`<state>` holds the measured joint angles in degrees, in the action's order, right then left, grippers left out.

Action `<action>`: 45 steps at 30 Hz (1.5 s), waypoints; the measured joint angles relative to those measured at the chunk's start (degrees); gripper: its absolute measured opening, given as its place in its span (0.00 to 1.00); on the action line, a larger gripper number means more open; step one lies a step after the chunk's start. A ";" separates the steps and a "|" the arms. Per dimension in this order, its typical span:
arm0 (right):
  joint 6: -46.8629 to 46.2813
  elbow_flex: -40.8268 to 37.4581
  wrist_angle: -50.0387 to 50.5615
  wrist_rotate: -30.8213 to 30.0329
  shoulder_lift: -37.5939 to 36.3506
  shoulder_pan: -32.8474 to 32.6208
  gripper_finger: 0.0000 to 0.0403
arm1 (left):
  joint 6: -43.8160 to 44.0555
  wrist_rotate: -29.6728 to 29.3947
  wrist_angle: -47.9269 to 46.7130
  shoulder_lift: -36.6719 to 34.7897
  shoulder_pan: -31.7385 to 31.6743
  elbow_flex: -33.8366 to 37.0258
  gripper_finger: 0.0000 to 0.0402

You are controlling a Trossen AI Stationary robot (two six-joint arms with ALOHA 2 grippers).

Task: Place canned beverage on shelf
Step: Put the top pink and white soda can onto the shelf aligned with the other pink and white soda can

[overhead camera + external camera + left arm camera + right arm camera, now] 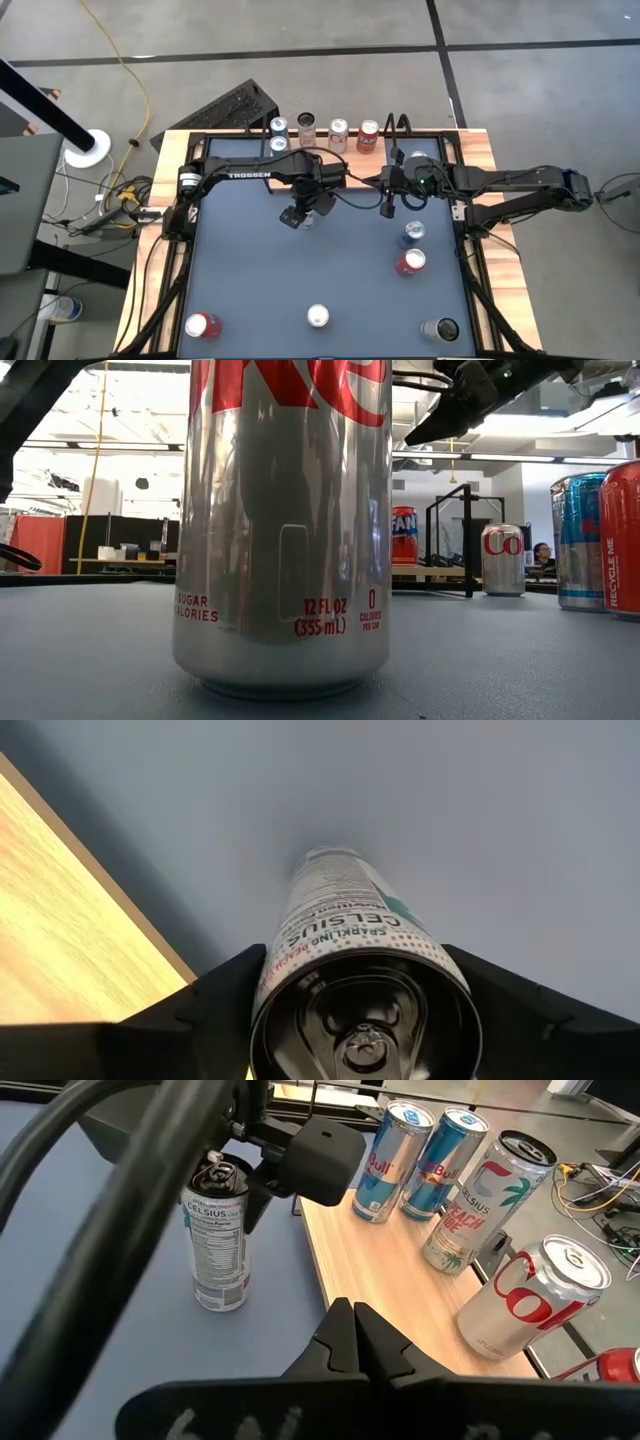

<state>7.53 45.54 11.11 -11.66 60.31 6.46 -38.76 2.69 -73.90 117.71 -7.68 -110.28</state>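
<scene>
A white Celsius can (218, 1240) stands upright on the grey-blue tabletop, its bottom on the table right beside the light-wood shelf (380, 1280). My left gripper (305, 212) hangs over it, pointing down, shut on the can's top; the left wrist view looks down along the can (345, 920). My right gripper (352, 1320) is shut and holds nothing; it waits above the table to the right of the can, near the shelf. On the shelf stand two Red Bull cans (420, 1160), another Celsius can (480, 1200) and a Diet Coke can (530, 1300). My left gripper pinches the Celsius can's upper end (275, 970) between its two fingers (200, 1005), one on each side just under the rim. The fingers come from above, pointing down along the can. The can stays upright with its bottom (222, 1302) on the table.
Loose cans stand on the table: a blue one (413, 233) and a red one (410, 262) at the right, a red one (203, 325), a silver one (318, 316) and a dark one (440, 328) along the near edge. A black rail frame (465, 250) borders the table.
</scene>
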 joint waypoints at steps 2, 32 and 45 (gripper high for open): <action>0.00 0.00 0.00 0.00 0.00 0.00 0.00 | 0.00 -0.13 -0.23 -0.02 0.00 0.00 0.60; 0.05 0.00 -0.30 0.00 0.00 0.04 0.00 | 9.91 -6.50 -4.70 -2.64 -17.36 -14.12 0.60; 0.04 -0.02 -0.63 -0.07 0.00 0.11 0.00 | 6.45 -4.70 -4.62 0.57 -16.70 -14.10 0.60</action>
<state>7.57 45.52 10.48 -11.73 60.31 6.57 -32.32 -2.01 -78.52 118.28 -24.38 -124.38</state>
